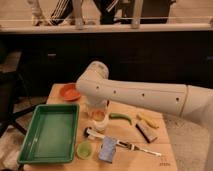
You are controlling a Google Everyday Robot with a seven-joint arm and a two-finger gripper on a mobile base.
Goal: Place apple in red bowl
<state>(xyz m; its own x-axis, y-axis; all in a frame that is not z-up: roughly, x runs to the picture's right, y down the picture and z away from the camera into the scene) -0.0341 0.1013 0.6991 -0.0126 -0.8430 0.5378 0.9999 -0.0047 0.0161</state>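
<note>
Gripper (98, 111) hangs over the apple (98, 115), fingers shut, I judge. My lift may slip; bowl (69, 92) sits far-left.

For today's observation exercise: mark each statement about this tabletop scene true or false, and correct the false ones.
1. The red bowl holds the apple. False: the bowl is empty; the apple is near the table's middle.
2. The green tray is empty. True.
3. The pincer hangs over the green tray. False: it is down at the apple, right of the tray.
4. The green pepper lies right of the apple. True.
</note>
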